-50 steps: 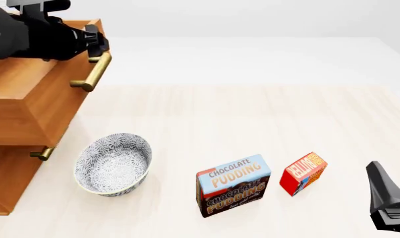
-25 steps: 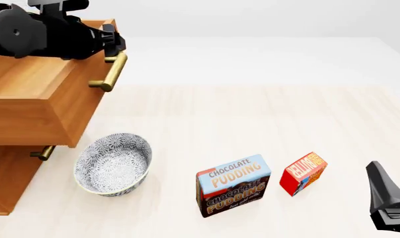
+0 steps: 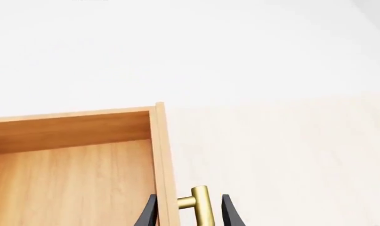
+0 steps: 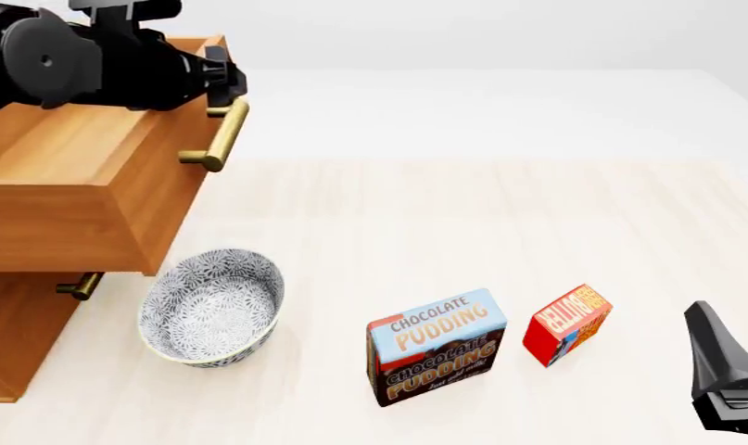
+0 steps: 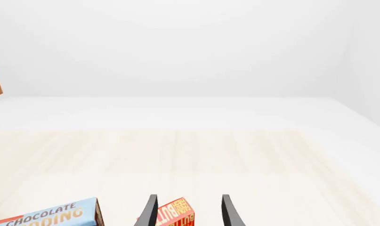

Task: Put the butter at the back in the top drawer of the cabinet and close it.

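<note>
The cabinet (image 4: 9,343) stands at the left with its top drawer (image 4: 65,222) pulled out; the drawer's inside (image 3: 70,179) looks empty in the left wrist view. My left gripper (image 4: 229,85) is at the drawer's brass handle (image 4: 219,130). In the left wrist view the gripper (image 3: 190,200) is open, with its fingers on either side of the drawer front and handle (image 3: 201,207). The red butter (image 4: 568,324) lies at the front right, beside the pudding box (image 4: 436,346). My right gripper (image 4: 717,357) is open and empty, just short of the butter (image 5: 169,214).
A patterned bowl (image 4: 210,306) sits on the table just below the open drawer's front corner. A lower drawer's handle (image 4: 80,286) shows under the open drawer. The pudding box also shows in the right wrist view (image 5: 48,216).
The top drawer has slid further out of the cabinet, and my left gripper has moved with its handle to the right. The right arm, butter, pudding box and bowl have not moved.
</note>
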Controlling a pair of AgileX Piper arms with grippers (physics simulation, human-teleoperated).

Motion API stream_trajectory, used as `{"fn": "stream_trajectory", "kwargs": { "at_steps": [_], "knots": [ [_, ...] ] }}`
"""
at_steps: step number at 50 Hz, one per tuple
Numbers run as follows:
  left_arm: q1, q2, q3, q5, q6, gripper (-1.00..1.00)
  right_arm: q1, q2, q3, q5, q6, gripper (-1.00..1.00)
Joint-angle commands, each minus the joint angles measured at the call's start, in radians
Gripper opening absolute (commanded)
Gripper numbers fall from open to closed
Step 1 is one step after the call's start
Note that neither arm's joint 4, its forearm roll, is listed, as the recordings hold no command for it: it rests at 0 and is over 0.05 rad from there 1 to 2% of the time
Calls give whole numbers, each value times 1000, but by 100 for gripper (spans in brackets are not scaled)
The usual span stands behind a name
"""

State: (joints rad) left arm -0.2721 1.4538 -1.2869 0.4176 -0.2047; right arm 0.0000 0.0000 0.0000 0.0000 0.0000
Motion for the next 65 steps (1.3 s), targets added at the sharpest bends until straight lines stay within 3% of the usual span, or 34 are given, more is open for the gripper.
{"fn": "stream_trajectory", "kwargs": {
  "at_steps": [1, 43, 65],
  "knots": [
    [-75, 145, 33, -4, 71, 100, 0, 0, 0, 0, 0, 100],
    [-129, 93, -21, 63, 84, 100, 0, 0, 0, 0, 0, 100],
    [-103, -14, -52, 152, 129, 100, 0, 0, 0, 0, 0, 100]
  ]
}}
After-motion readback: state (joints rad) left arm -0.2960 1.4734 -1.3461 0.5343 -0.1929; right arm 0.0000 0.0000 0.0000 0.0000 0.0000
